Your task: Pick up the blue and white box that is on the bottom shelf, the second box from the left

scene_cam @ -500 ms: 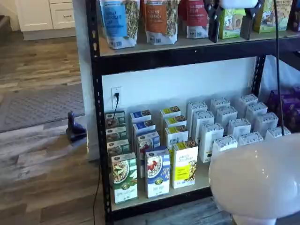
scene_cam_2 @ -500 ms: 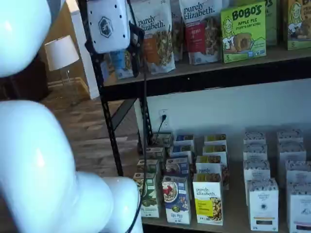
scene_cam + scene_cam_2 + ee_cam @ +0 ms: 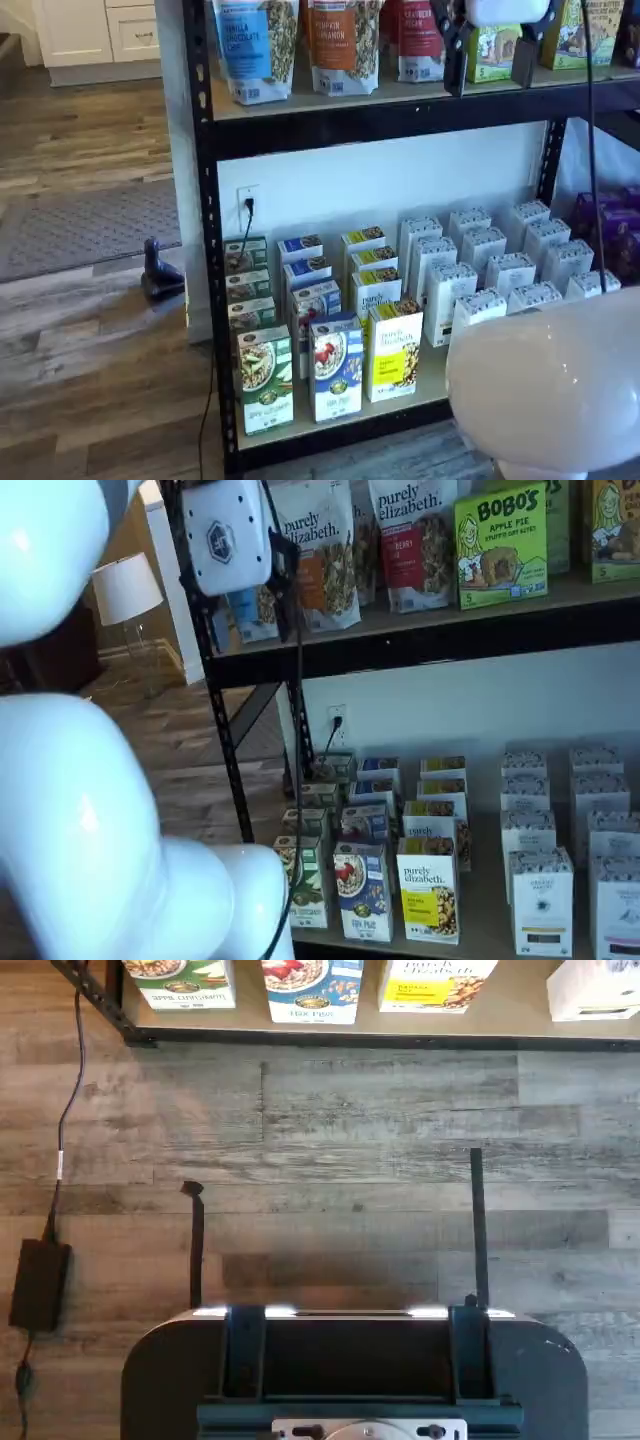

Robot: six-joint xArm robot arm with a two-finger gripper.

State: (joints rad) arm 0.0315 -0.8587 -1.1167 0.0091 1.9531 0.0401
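Three cardboard cartons stand upright along the front edge of the bottom shelf [image 3: 340,415], a pale beige board with a black metal rail. The tall blue and white box [image 3: 336,366] with a bowl-and-berries picture is the middle one, close between a green-and-white carton [image 3: 266,378] towards the left corner and a yellow carton [image 3: 395,350] on its other side; more cartons stand in rows behind them. In both shelf views the tool [image 3: 492,58] hangs high, in front of the pouches on the upper shelf [image 3: 400,100], well apart from the box. Its two black fingers [image 3: 456,62] stand apart with a plain gap, gripping nothing
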